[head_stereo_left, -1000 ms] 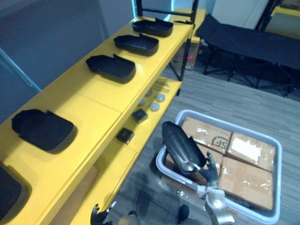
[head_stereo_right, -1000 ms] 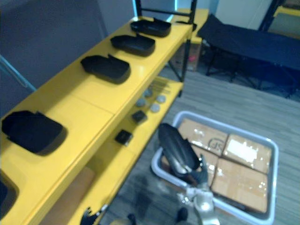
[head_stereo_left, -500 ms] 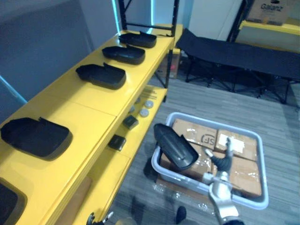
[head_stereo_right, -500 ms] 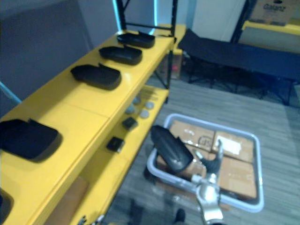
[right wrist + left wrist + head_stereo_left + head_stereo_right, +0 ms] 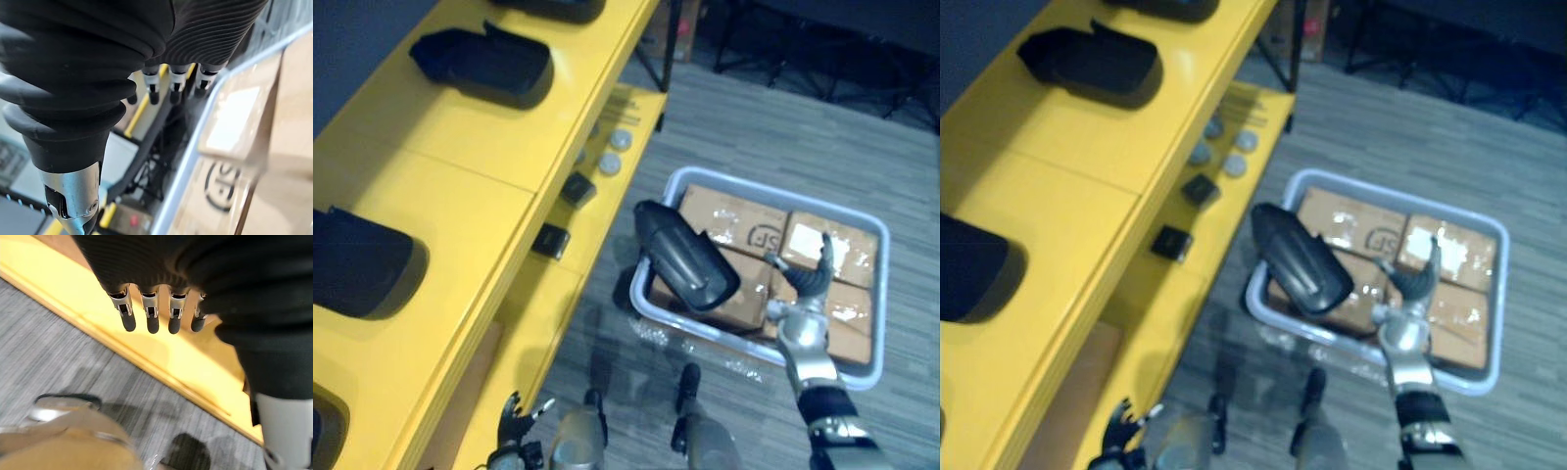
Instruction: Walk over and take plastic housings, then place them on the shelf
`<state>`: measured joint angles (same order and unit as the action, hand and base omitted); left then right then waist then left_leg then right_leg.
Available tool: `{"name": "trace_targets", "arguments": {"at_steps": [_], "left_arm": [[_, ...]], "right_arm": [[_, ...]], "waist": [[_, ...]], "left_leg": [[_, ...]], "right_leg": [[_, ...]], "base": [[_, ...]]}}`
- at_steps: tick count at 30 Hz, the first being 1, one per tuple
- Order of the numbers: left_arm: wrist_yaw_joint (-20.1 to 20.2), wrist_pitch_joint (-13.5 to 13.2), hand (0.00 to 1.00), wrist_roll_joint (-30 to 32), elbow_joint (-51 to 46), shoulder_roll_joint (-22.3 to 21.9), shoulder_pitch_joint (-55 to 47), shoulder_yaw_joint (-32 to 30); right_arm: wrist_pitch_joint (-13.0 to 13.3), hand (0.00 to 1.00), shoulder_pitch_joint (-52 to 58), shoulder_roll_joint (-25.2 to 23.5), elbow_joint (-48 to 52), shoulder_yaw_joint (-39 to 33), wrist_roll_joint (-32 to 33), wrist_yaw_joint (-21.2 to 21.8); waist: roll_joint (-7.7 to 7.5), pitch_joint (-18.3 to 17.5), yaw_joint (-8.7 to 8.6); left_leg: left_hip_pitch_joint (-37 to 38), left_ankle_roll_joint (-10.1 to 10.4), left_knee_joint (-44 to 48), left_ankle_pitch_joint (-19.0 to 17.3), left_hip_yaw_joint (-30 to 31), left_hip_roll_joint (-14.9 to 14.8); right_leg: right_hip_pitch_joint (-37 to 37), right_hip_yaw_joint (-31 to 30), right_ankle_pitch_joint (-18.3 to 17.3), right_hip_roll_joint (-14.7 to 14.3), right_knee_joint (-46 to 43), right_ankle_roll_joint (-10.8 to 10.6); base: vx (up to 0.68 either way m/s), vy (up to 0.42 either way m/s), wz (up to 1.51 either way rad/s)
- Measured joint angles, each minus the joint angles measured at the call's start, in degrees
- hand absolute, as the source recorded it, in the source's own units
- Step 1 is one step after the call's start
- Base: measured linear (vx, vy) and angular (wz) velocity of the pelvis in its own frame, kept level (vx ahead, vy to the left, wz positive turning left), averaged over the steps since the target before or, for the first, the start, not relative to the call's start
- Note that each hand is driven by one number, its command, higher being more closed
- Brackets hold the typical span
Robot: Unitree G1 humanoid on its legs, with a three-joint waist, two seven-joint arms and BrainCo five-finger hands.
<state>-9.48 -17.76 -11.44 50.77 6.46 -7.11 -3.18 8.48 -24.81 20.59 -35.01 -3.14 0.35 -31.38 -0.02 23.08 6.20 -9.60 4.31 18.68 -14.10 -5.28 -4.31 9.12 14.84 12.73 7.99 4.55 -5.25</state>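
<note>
Status from my end: the plastic housing point(image 5: 683, 253) lies tilted over the left side of the grey bin point(image 5: 759, 189), above the cardboard boxes point(image 5: 740, 223) packed inside. I cannot tell whether it rests on the rim or on a box. The right hand point(image 5: 806, 286) stands over the bin just to the right of the housing, apart from it. Its fingers point(image 5: 177, 84) point straight out and hold nothing, and there is a clear gap between them and the housing's nearer end. The left hand point(image 5: 517, 419) hangs low beside the yellow shelf point(image 5: 480, 127), its fingers point(image 5: 149, 318) straight and empty over the lower board's edge. I see four more black housings point(image 5: 484, 61) on the shelf top, and small round discs point(image 5: 610, 163) and black blocks point(image 5: 550, 240) on the level below.
</note>
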Motion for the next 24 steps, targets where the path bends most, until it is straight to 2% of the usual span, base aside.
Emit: {"name": "trace_targets", "arguments": {"at_steps": [3, 7, 10, 13, 14, 19, 24], "left_arm": [[-0.05, -1.02, 0.0, -0.59, -0.1, 0.01, 0.32, 0.01], [-0.16, -1.12, 0.0, -2.1, -0.39, 0.18, 0.51, 0.03], [-0.42, -1.12, 0.0, -2.11, -0.66, 0.66, 0.57, 0.04], [-0.46, -1.14, 0.0, -2.11, -0.87, 1.99, 0.57, 0.04], [-0.51, -1.22, 0.0, -2.11, -1.33, 2.31, 0.56, -0.04], [-0.33, -1.38, 0.0, -2.11, -1.86, 2.09, 0.56, -0.05], [0.33, -1.52, 0.0, -2.11, -2.4, 2.12, 0.56, -0.07]], "right_arm": [[-0.75, 0.0, -2.62, 2.12, -0.59, 1.66, -0.01, 0.06], [-2.08, 0.0, -6.2, 3.81, -2.91, 4.46, 0.08, 0.27], [-2.06, 0.0, -7.43, 3.83, -3.48, 5.04, 0.17, 1.79], [-1.01, 0.0, -8.63, 3.84, -2.92, 6.98, -0.72, 2.51], [0.15, 0.0, -8.39, 3.82, -1.39, 7.38, -1.47, 1.91], [1.19, 0.0, -4.12, 3.78, 8.63, 7.8, -5.06, 1.62], [-2.14, 0.0, 0.43, 3.49, 9.12, 8.87, -7.97, 4.34]], "waist": [[-0.23, 2.72, 0.87], [-0.68, 3.23, 1.52], [-1.32, 3.66, 2.73], [-2.5, 4.34, 2.8], [-2.8, 4.63, 2.86], [-2.87, 4.95, 2.5], [-3.08, 5.23, 2.29]], "left_leg": [[-0.79, -0.47, -0.08, 0.28, 1.67, 0.89], [-3.53, -1.15, 0.24, 0.69, 2.91, 1.77], [-3.84, -1.18, 0.88, 0.7, 3.2, 2.01], [-4.62, -1.27, 1.5, 0.65, 3.49, 2.24], [-4.97, -1.34, 1.86, 0.59, 3.43, 2.26], [-6.1, -1.48, 3.26, 0.05, 3.28, 2.16], [-7.81, -1.39, 5.94, -0.81, 3.18, 1.61]], "right_leg": [[0.06, 1.32, 0.27, 0.71, -0.02, -0.26], [2.03, 2.41, 2.2, 1.39, -0.03, 0.23], [2.0, 2.48, 2.75, 1.58, -0.03, 0.74], [2.29, 2.63, 2.82, 1.82, -0.04, 0.81], [2.5, 2.63, 2.81, 1.84, -0.05, 0.81], [2.96, 2.57, 2.58, 1.76, -0.06, 1.08], [3.98, 2.49, 1.38, 1.47, -1.2, 2.08]], "base": [[0.02, 0.034, 0.23], [0.0, 0.055, 0.15], [-0.01, 0.043, 0.04], [-0.03, 0.015, 0.05], [-0.03, -0.008, 0.0], [-0.05, -0.022, -0.03], [-0.08, -0.021, -0.05]]}}
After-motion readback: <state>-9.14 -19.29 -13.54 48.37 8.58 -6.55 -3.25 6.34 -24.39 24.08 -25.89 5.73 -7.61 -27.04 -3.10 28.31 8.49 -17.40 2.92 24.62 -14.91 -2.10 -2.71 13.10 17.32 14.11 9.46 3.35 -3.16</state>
